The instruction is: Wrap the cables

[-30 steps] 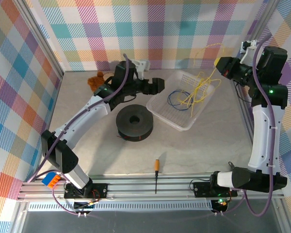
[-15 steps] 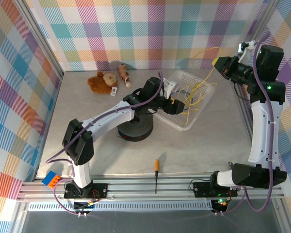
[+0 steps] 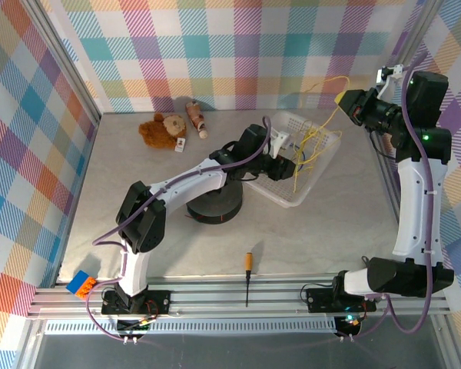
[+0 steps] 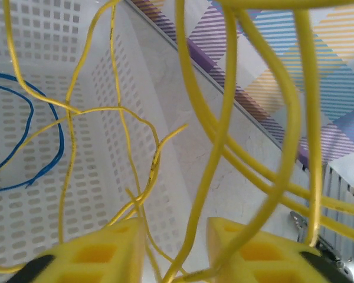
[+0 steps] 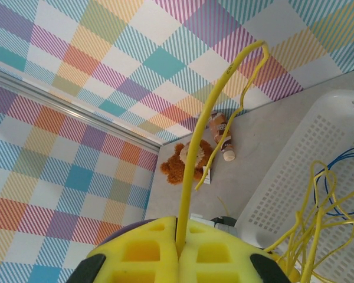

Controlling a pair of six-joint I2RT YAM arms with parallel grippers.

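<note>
Clenching one of the cables (image 5: 184, 206), the right claw (image 5: 178, 236) shows up close; the left claw (image 4: 176, 236) gapes around other strands.

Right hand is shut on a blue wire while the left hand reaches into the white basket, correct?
No: the right hand is shut on a yellow cable, per the right wrist view; the left hand is only above the white basket.

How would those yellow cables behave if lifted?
Probably floppy: the cables hang in loose curls from the right gripper down to the basket. Likely very light, being so thin. They may well snag, since the strands cross one another.
</note>
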